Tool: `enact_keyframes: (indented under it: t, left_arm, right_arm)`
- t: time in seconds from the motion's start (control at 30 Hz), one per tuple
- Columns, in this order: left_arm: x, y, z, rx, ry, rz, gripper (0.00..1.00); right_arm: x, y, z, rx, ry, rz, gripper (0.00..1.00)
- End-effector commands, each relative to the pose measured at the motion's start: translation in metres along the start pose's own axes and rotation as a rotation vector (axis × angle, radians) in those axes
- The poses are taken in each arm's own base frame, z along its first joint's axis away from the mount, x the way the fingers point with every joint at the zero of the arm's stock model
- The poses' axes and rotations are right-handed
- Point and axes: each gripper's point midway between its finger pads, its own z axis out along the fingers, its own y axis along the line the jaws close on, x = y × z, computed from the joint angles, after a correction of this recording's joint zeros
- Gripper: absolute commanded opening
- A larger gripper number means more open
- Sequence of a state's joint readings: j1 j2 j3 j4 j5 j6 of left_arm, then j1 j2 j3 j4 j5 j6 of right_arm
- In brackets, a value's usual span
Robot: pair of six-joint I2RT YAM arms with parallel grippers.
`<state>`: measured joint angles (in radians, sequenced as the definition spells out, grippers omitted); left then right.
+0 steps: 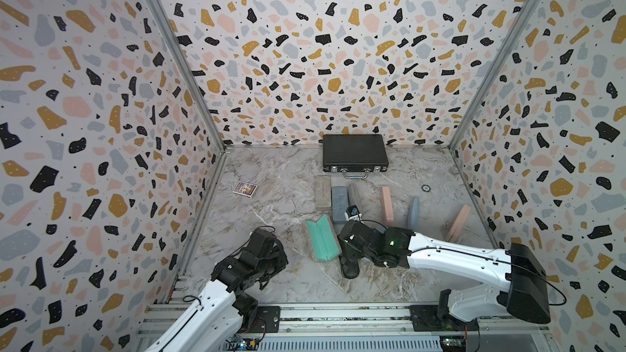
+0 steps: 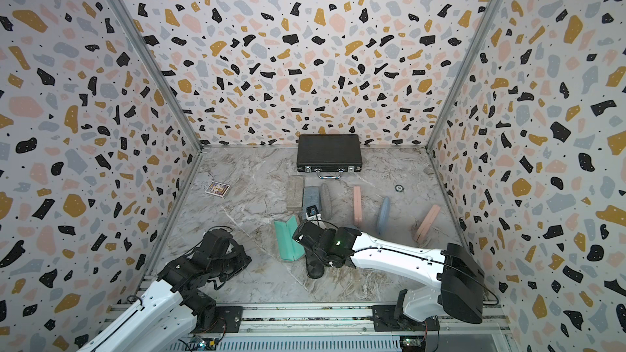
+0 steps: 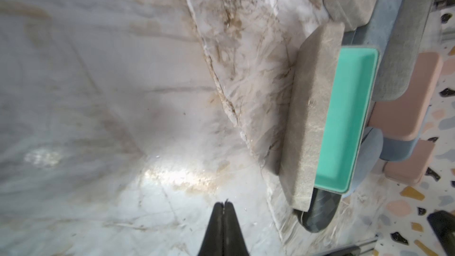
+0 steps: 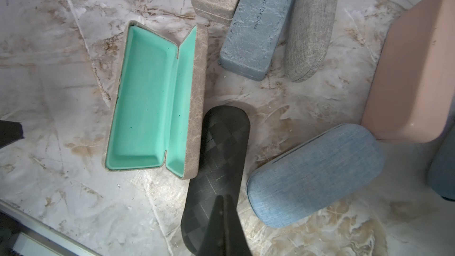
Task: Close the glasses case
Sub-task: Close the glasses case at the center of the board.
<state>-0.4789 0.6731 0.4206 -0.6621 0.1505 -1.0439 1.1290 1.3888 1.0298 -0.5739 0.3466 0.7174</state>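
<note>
1. The glasses case (image 4: pixel 147 99) is lying open on the marble table (image 4: pixel 49 45), near the front middle, between the two arms
2. One half is lying flat and the other half is standing up from the hinge, so the case is making an open V
3. Inside, only the teal lining is showing; no glasses are lying in it
4. The black case (image 4: pixel 221 144), the blue-grey case (image 4: pixel 256 28) and the light blue case (image 4: pixel 315 176) nearby are all shut, so I cannot tell what they are holding
5. The shell is looking stiff and light, so I am expecting it to slide on the smooth marble when it is pushed
6. I am judging the best place to press to be the outer face of the standing half, near its free long edge
7. The left gripper (image 3: pixel 224 204) is hanging over bare table beside the case, jaws pressed together, holding nothing
8. The right gripper (image 4: pixel 222 200) is also keeping its jaws together and empty over the black case; whether it is touching it, I cannot tell
</note>
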Motion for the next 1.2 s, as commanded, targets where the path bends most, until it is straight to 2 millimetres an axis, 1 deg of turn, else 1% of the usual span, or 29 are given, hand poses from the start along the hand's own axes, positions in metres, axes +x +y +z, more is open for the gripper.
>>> enact_keyframes:
  t: [0.0,0.1,0.27,0.3,0.33,0.5,0.77,0.97,1.17]
  left_arm:
    - [-0.004,-0.010,0.003,0.027,-0.001,0.032,0.00]
    - [-0.006,-0.011,0.006,0.010,0.011,0.044,0.00]
    - [-0.008,-0.013,0.012,-0.024,0.030,0.067,0.00]
    - [-0.010,-0.014,0.013,-0.032,0.033,0.072,0.00]
    - [-0.011,-0.015,0.014,-0.038,0.035,0.079,0.00]
    - [-0.017,-0.021,0.022,-0.064,0.052,0.108,0.00]
    - [-0.022,-0.035,0.042,-0.070,0.098,0.129,0.00]
    - [-0.029,-0.044,0.049,-0.074,0.104,0.139,0.00]
    - [-0.029,-0.049,0.061,-0.071,0.137,0.164,0.00]
  right_arm:
    - [-0.002,-0.007,0.006,0.001,0.054,-0.021,0.00]
    - [-0.001,-0.006,0.020,-0.014,0.104,-0.028,0.00]
    - [0.002,0.013,0.036,-0.067,0.152,-0.059,0.00]
    - [-0.004,0.004,0.042,-0.057,0.153,-0.033,0.00]
    - [-0.004,0.006,0.045,-0.063,0.160,-0.034,0.00]
    - [-0.006,0.013,0.056,-0.077,0.189,-0.043,0.00]
    - [-0.007,0.014,0.070,-0.081,0.212,-0.043,0.00]
    - [-0.008,0.016,0.081,-0.091,0.227,-0.040,0.00]
    - [-0.011,0.020,0.091,-0.100,0.245,-0.046,0.00]
